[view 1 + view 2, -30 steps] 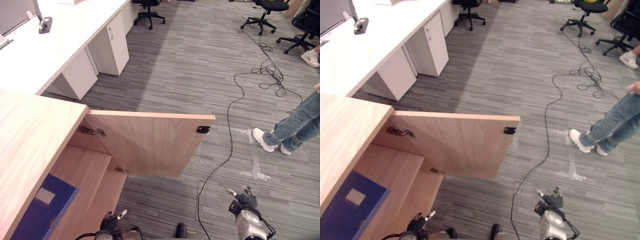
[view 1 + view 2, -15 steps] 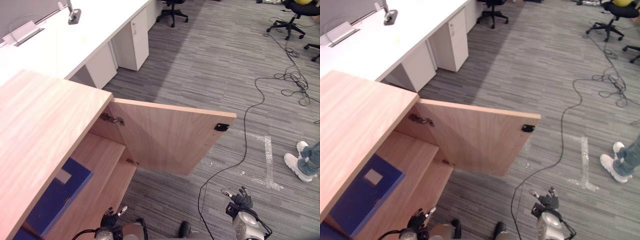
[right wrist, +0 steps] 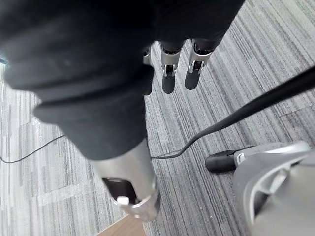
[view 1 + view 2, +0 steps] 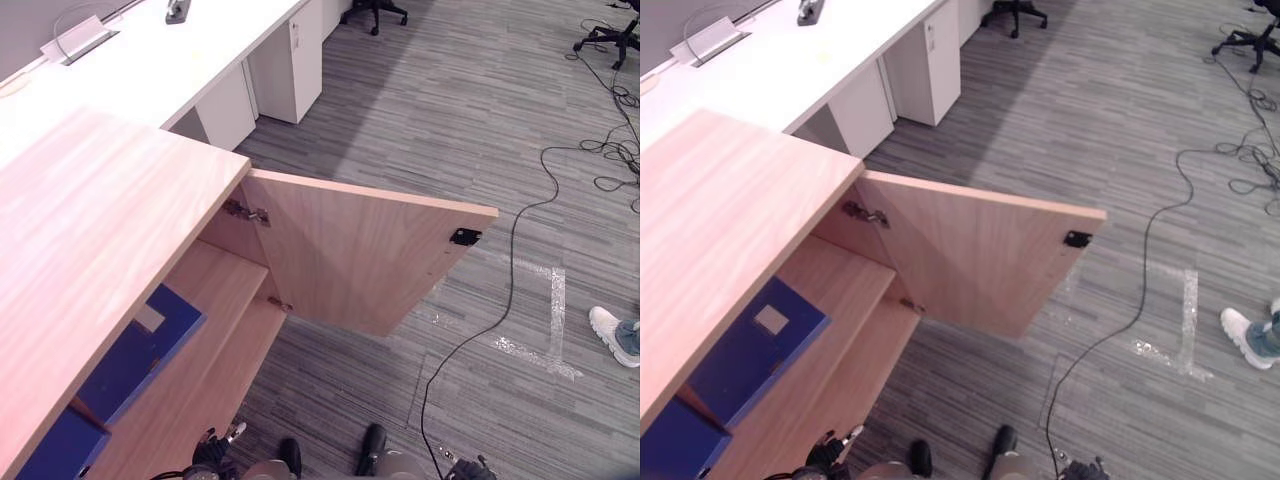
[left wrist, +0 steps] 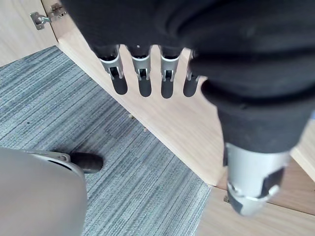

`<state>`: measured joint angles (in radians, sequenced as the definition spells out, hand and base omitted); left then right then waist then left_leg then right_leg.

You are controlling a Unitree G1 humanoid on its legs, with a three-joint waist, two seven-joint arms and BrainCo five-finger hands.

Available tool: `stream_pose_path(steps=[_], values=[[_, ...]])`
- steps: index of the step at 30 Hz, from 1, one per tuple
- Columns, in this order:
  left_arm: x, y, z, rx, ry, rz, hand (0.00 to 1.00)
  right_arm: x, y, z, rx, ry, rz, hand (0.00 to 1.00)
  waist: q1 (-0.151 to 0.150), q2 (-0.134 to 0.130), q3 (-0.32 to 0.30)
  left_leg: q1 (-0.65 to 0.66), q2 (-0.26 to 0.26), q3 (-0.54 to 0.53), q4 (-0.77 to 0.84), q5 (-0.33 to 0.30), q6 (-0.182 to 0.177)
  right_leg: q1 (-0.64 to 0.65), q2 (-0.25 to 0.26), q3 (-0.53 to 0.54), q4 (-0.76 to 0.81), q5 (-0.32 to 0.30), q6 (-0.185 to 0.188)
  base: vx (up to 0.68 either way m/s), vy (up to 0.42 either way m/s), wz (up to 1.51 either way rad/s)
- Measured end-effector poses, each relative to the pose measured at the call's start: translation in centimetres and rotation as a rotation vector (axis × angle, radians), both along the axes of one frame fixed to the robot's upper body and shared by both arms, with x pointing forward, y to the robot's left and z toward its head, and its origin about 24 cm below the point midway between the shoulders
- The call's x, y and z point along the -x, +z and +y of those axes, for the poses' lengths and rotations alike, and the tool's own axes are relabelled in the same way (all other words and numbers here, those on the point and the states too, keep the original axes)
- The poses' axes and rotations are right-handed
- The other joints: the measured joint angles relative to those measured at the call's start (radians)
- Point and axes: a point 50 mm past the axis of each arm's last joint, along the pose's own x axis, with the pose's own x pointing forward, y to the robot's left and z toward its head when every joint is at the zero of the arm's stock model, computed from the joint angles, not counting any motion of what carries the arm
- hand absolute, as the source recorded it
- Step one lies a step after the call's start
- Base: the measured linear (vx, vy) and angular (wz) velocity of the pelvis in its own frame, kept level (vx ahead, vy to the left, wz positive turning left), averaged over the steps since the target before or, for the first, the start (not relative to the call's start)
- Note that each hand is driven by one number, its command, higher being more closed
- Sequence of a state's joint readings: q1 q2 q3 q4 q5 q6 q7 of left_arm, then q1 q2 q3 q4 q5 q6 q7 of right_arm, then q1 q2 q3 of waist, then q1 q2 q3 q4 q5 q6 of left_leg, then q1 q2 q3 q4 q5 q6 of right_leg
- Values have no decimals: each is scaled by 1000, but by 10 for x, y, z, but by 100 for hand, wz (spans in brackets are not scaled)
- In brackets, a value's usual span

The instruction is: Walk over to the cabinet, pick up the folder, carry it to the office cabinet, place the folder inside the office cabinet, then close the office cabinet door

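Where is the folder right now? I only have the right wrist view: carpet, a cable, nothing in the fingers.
Observer: The blue folder lies flat inside the office cabinet.
Operator: Closed up yet?
Observer: No, the cabinet door stands wide open.
Operator: Left side holding anything?
Observer: No, the left hand has straight fingers and holds nothing.
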<state>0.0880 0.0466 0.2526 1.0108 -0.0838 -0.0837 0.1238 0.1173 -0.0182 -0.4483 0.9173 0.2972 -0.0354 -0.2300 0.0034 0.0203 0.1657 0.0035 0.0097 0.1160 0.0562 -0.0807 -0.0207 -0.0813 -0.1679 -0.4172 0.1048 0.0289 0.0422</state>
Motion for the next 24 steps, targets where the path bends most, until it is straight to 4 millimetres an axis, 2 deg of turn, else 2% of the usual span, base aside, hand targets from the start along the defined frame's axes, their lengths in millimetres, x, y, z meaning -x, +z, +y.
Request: stream_pose_path(steps=[4, 8, 10, 11, 13, 14, 17, 18, 22, 24], values=[[-2, 1, 2, -5, 1, -8, 0, -22, 5, 3, -31, -38, -78, 0, 1, 0, 20, -4, 0, -21, 66, -27, 23, -11, -20, 37, 108, -8, -4, -14, 95, 22], [4, 0, 6, -16, 7, 9, 0, -35, 9, 3, -26, -29, -120, 0, 19, -1, 23, -30, -3, -28, 106, -42, 37, -63, -40, 124, 211, -14, 0, -59, 82, 11], [16, -2, 8, -19, 18, 40, 0, -40, 11, 3, -27, -24, -133, 0, 22, -4, 22, -46, -9, -29, 111, -42, 37, -74, -38, 183, 199, -23, 12, -18, 32, 4], [26, -3, 11, -26, 26, 63, 0, -41, 11, 4, -26, -19, -136, 0, 26, -21, 11, -64, -19, -31, 112, -40, 33, -62, -35, 205, 141, -35, 30, 33, -33, 4], [30, -4, 13, -34, 32, 78, 0, -48, 16, 1, -10, -13, -164, 0, 39, -24, 4, -94, -20, -32, 123, -38, 24, -38, -26, 202, 35, -31, 69, 31, -85, 1], [34, -4, 13, -38, 38, 89, 0, -57, 21, -1, 0, -7, -196, 0, 42, -25, 4, -106, -5, -38, 126, -33, 16, -38, -6, 198, 11, -18, 57, 6, -102, -1], [38, -4, 16, -45, 48, 98, 0, -76, 39, -11, 58, -1, -289, 0, 43, -33, 2, -106, 16, -60, 118, -25, -1, -33, 14, 182, 4, -18, 53, 13, -101, 10], [38, -5, 16, -46, 49, 101, 0, -85, 52, -22, 114, 6, -348, 0, 42, -34, -1, -105, 18, -72, 103, -16, -9, -26, 20, 170, -5, -18, 52, 10, -58, 18], [41, -5, 15, -50, 27, 111, 0, -104, 81, -46, 245, 31, -441, 0, 44, -42, -23, -87, 15, -105, 59, 11, -13, 2, 24, 141, -28, -16, 50, 15, -25, 26], [41, -5, 16, -53, 15, 112, 0, -116, 93, -51, 278, 38, -487, 0, 45, -41, -30, -87, 12, -111, 46, 21, -11, 2, 21, 135, -32, -13, 46, -6, 18, 14]])
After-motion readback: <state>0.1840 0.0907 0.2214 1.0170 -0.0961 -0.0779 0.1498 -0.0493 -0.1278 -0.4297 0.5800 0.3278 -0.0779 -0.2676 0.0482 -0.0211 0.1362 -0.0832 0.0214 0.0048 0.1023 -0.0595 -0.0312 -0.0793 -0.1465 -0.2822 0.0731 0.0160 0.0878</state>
